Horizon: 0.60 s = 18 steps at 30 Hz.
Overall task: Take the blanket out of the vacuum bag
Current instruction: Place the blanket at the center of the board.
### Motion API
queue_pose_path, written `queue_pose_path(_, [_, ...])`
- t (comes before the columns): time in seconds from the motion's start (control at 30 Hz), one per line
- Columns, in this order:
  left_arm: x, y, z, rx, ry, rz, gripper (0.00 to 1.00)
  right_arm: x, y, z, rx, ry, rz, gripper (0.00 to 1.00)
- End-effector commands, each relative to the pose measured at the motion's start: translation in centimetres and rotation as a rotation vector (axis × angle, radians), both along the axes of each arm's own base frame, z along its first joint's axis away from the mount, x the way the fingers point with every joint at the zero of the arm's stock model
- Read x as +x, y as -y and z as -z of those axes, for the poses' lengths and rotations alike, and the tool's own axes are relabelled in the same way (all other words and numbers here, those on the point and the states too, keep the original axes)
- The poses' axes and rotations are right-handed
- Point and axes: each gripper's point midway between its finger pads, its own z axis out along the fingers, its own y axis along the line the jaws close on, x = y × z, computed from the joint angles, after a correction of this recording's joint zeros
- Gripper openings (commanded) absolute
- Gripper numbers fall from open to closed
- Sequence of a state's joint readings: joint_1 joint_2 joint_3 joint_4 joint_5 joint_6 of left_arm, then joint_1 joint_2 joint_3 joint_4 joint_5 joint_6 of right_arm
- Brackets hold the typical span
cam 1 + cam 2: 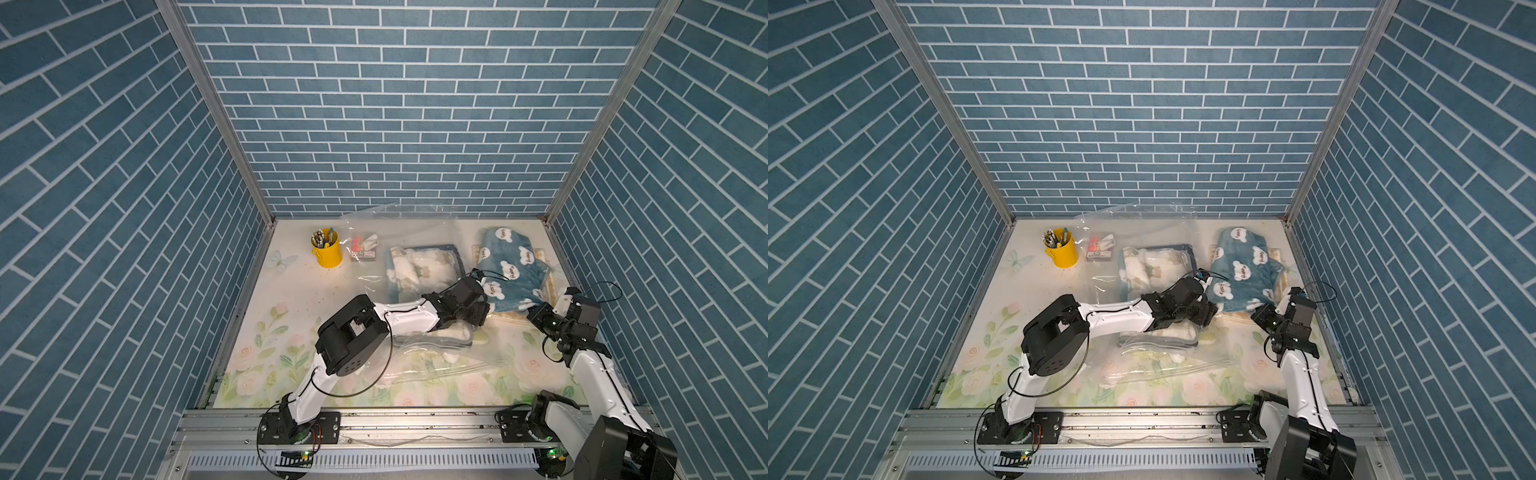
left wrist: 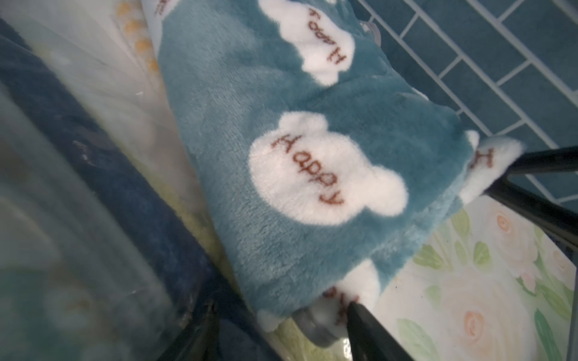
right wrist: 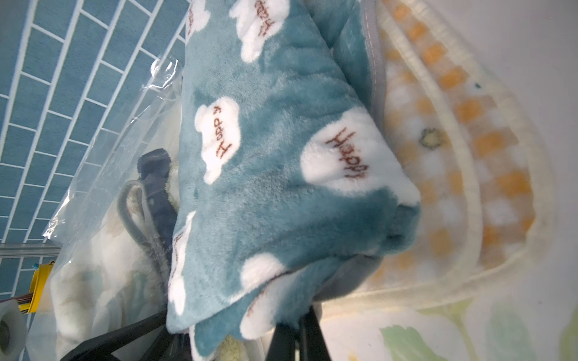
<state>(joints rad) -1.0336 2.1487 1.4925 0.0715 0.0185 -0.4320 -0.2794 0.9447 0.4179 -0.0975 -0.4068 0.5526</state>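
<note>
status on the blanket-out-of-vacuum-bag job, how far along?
Done: the teal Happy blanket looks clear of the vacuum bag, lying beside it on a yellow checked blanket. In hand: the right gripper is shut on its corner; the left gripper is open at its edge. Left: release it. A white bear-print blanket sits inside the bag, if that counts.

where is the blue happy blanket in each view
Top view: blue blanket, right rear of the table.
Top view: again right rear.
Left wrist: fills the centre.
Right wrist: centre.
Shared landmark: blue brick wall, in all four.
</note>
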Motion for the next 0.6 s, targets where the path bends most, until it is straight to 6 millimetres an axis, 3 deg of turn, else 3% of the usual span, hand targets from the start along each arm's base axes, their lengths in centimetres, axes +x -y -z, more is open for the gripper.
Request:
queue_pose_path(0.0, [-0.5, -0.3, 0.9, 0.006, -0.019, 0.031, 0.72, 0.3, -0.2, -0.3, -0.014, 0.017, -0.028, 0.00])
queue_pose_path(0.13, [-0.5, 0.6, 1.2, -0.020, -0.013, 0.066, 0.64, 0.2, -0.3, -0.3, -0.012, 0.016, -0.033, 0.00])
queue_pose_path(0.33, [-1.2, 3.0, -0.4, -0.112, -0.009, 0.159, 0.23, 0.1, -0.5, -0.3, -0.012, 0.017, -0.041, 0.00])
queue_pose_path(0.4, [-1.2, 3.4, -0.1, -0.099, -0.006, 0.173, 0.17, 0.2, -0.5, -0.4, -0.011, 0.019, -0.044, 0.00])
queue_pose_path(0.5, [-0.7, 3.6, -0.1, -0.085, 0.006, 0.164, 0.00, 0.2, -0.5, -0.4, -0.010, 0.021, -0.046, 0.00])
queue_pose_path(0.57, [-0.4, 3.8, -0.6, -0.080, 0.020, 0.155, 0.00, 0.2, -0.4, -0.4, -0.016, 0.018, -0.041, 0.00])
